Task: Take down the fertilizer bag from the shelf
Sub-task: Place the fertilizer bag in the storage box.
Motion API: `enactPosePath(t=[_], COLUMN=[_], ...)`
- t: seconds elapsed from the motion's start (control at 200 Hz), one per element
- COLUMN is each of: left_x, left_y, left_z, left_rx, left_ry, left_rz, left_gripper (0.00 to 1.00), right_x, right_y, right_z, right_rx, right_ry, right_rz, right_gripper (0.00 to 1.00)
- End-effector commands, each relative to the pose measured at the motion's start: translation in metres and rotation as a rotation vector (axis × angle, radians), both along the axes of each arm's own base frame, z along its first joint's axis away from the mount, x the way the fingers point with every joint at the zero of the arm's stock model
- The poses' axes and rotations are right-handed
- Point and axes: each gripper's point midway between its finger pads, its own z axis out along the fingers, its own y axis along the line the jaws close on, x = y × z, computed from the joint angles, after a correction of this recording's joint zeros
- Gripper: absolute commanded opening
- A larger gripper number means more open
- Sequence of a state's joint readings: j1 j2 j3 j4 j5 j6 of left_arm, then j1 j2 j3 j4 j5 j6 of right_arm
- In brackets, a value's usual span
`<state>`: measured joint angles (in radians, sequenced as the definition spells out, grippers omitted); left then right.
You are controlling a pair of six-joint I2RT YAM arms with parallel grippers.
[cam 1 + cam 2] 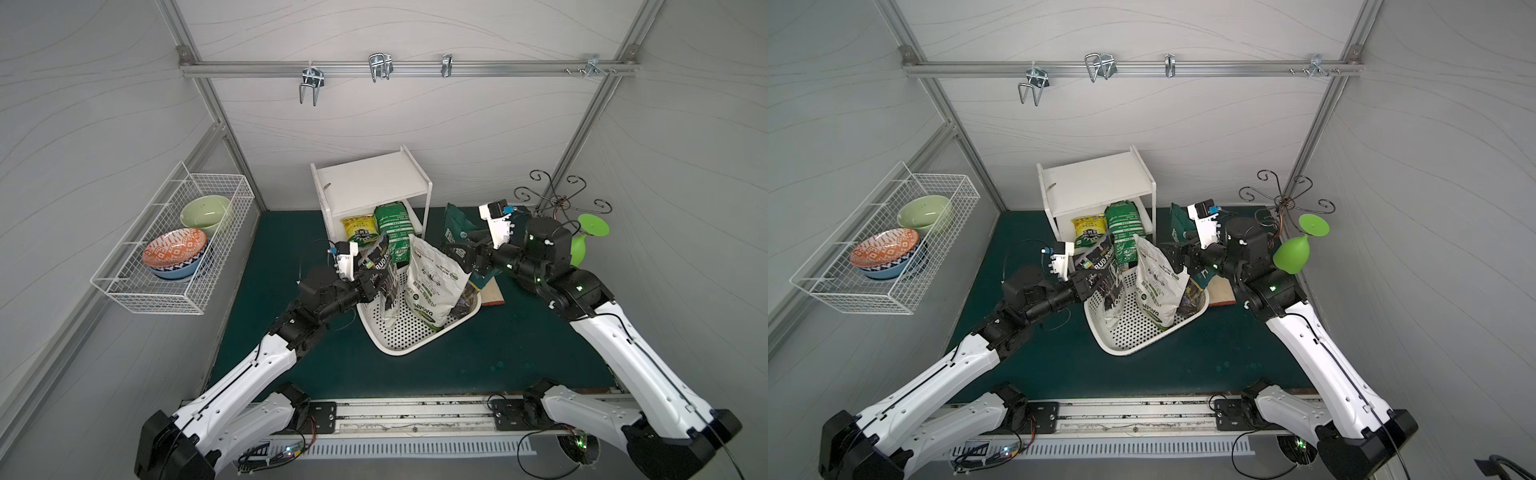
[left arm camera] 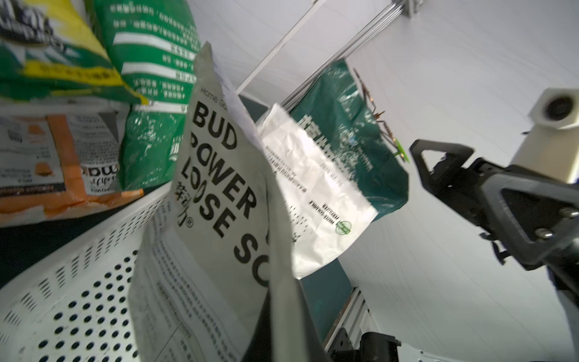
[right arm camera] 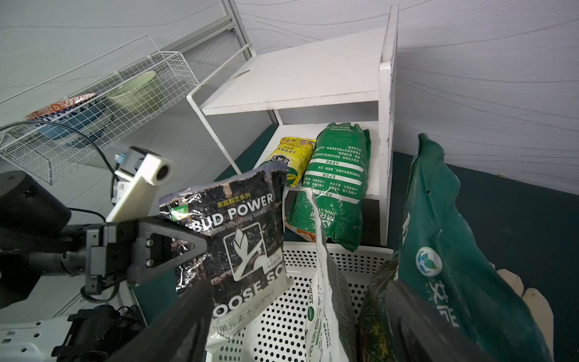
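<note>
**Rail-side arms reach in; Bud Power bag [image 3: 244, 247] clear of the shelf [image 1: 374, 187]**

Closest in, both arms rise from the rail at the near edge of the table [image 1: 291, 353]. At far left, a wire basket [image 1: 137, 293] on the wall holds bowls and plays no part here.

Next, the left hand [image 1: 374, 277] is pressed together on the bag's side edge near its top, a pinch that lets the bag hang. Judged to be the task's fertilizer bag, it is off the shelf and over the white perforated basket [image 1: 405, 338] just in front. Whether its bottom rests there cannot be told. Its long axis runs roughly up and down, with the top leaning toward the shelf and the dark printed face toward the right arm.

Behind it, a yellow bag [image 1: 360, 228] and a green bag [image 1: 392, 224] lie on the shelf's lower board. A white bag [image 1: 432, 286] stands in the perforated basket, probably propped by its wall.

Further right, the right hand [image 3: 297, 283] is spread and grips nothing, near the white bag's top. A dark teal bag [image 1: 455, 220] stands just beside it.
</note>
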<state>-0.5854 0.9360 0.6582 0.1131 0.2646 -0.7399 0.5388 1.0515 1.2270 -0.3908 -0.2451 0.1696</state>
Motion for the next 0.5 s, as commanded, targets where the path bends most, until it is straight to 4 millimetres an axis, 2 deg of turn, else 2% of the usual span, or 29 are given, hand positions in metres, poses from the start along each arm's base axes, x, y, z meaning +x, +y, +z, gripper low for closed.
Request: enactPosePath(t=[0.0,0.135,0.395,0.415,0.495], left_x=[0.011,0.018,0.034,0.035,0.042], left_y=[-0.005,-0.02,-0.044,-0.047,-0.054], left_z=[0.065,0.039,-0.001,0.004,0.0], left_rx=[-0.114,-0.048,0.035,0.014,-0.004], left_ry=[-0.242,-0.214,-0.146,-0.159,-0.137], left_rz=[0.068,0.09,0.165,0.172,0.208], left_gripper=[0.0,0.0,0.0,0.0,0.0], right_x=[-0.002,-0.002,-0.003,-0.003,-0.002], right_y=[-0.001,-0.001,-0.004,-0.004,-0.004], right_z=[0.005,0.003,0.0,0.0,-0.003], right_rx=[0.025,0.025,0.016,0.013,0.011], right_ry=[-0.008,-0.005,-0.008,-0.01,-0.006], right_rz=[-0.002,-0.001,-0.01,-0.011,-0.012], right_gripper=[0.89,0.89,0.89,0.89,0.89])
